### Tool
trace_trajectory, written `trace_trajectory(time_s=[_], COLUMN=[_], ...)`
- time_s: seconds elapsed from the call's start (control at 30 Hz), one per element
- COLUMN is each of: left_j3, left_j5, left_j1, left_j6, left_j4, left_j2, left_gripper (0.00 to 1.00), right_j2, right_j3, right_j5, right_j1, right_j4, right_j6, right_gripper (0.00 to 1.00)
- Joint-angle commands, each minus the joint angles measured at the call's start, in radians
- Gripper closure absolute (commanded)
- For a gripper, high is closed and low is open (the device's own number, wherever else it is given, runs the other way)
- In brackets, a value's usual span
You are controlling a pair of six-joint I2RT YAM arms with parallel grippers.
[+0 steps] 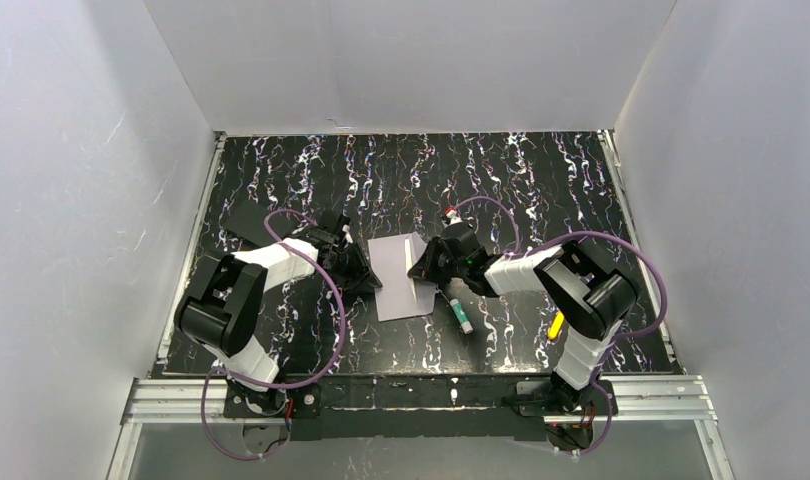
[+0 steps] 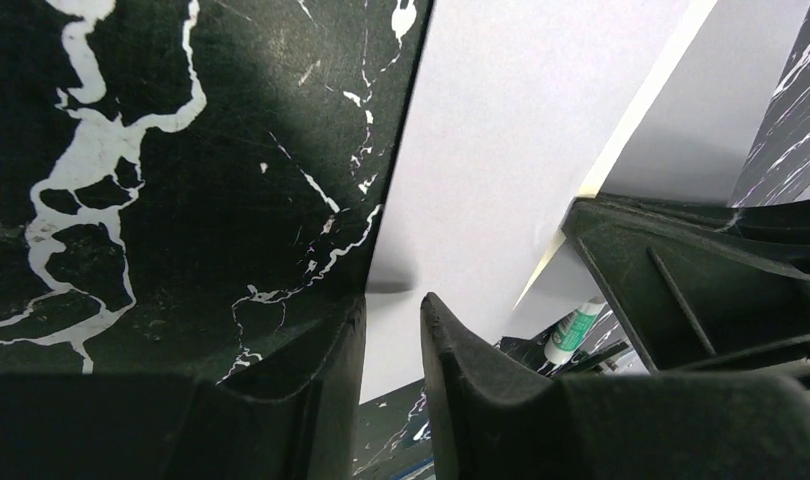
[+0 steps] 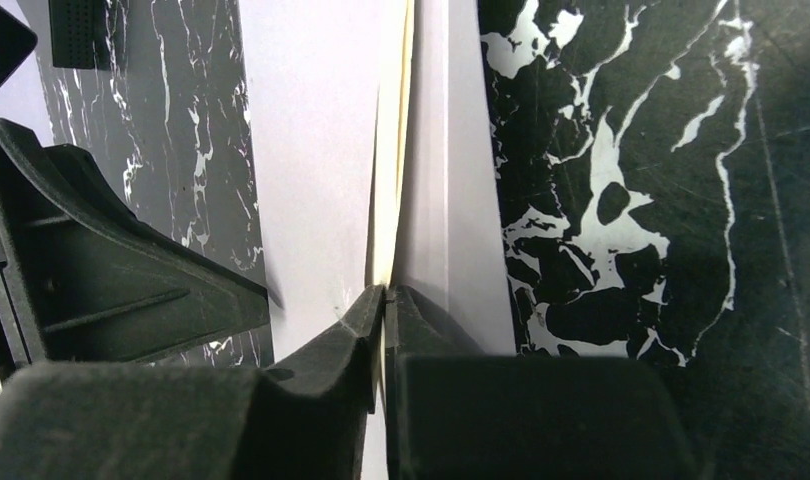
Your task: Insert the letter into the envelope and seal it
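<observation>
The letter (image 3: 389, 200) sits edge-on in our right pincer (image 3: 384, 292). The tips are clenched on the thin cream sheet, with pale envelope (image 3: 311, 150) paper on either side of it. We cannot tell whether a layer of the envelope is caught in the same pinch.

Our left pincer (image 2: 393, 305) stands partly released. Its two tips are apart, and the envelope's left edge runs into the gap between them without being squeezed.

The envelope lies flat on the table (image 3: 621, 200) between the two arms. Only a narrow cream strip of the letter shows near its right side, so we judge the sheet to be mostly inside.

To do this step well, we should first close the left tips on the envelope's edge so that it cannot slide. Then we push the letter leftward, low and flat, in line with the pocket, until no cream shows. Only then should we let go on the right, lifting straight off so the paper is not dragged out.

The glue stick (image 1: 462, 313) lies just near and right of the envelope, handy for the sealing.
</observation>
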Motion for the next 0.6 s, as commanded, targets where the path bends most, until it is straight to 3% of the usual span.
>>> trace_trajectory(time_s=[0.0,0.1,0.17,0.33,0.4,0.57], left_j3=[-0.007,0.011,0.025,0.077,0.090,0.118], left_j5=[-0.075,-0.106,-0.123,-0.141,-0.146,-0.153], left_j1=[-0.015,-0.015,-0.014,-0.007,-0.006,0.003], left_j6=[0.038,0.065,0.083,0.120,0.124,0.131], left_j4=[-0.055,-0.088,-0.111,-0.160,-0.167,-0.176], left_j2=[0.029,0.023,0.017,0.002,-0.002,0.009], left_gripper=[0.75,0.75,0.74,0.71,0.71,0.78], right_j2=[-0.001,-0.056,-0.079,-0.089,-0.092,-0.103], right_j3=[0.011,0.044,0.066,0.129,0.144,0.172], right_j5=[0.056,0.099,0.124,0.151,0.166,0.167], right_j1=[0.032,0.028,0.024,0.022,0.022,0.021], right_j4=[-0.160,-0.245,-0.285,-0.366,-0.378,-0.386], right_j6=[-0.026,-0.064,-0.091,-0.135,-0.145,-0.169], right_gripper=[0.76,0.53,0.45,0.39,0.43,0.77])
